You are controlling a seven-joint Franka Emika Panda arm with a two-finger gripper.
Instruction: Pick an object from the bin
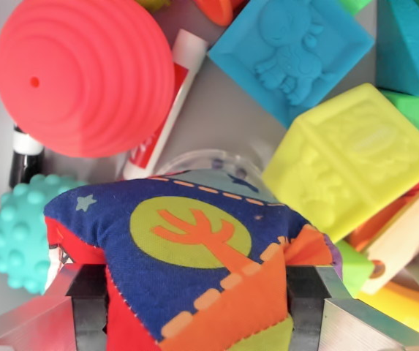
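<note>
My end effector [198, 292] is clamped on a fabric cushion toy [187, 248], fingers [88, 307] pressing in from both sides at the bottom of the wrist view, metal finger blocks visible low at the wrist view's left and right. The cushion is dark blue with a lime circle and an orange tree shape on it, dashed orange stitching, red and orange panels lower down; it fills the lower centre and looks pinched between the pads. Whether it is lifted off the bin floor [224, 102] I cannot tell. Beyond it, grey bin floor with clutter. Teal knobbly ball [15, 234] sits just beside the cushion on the wrist view's left. Big red ridged dome [85, 77] at upper left, overlapping a white and red marker [172, 95] that lies diagonally; a black-tipped marker [25, 157] pokes out under the dome. Clear plastic ring [209, 162] partly hidden behind the cushion's top edge. Yellow-green embossed block [359, 157] at right, close to the cushion's upper right corner. Blue embossed block [293, 51] at top centre, tilted. Another blue block [414, 44] at top right with a green piece [417, 110] below it. Wooden block with holes [414, 234] at lower right, yellow ring [406, 303] under it.
</note>
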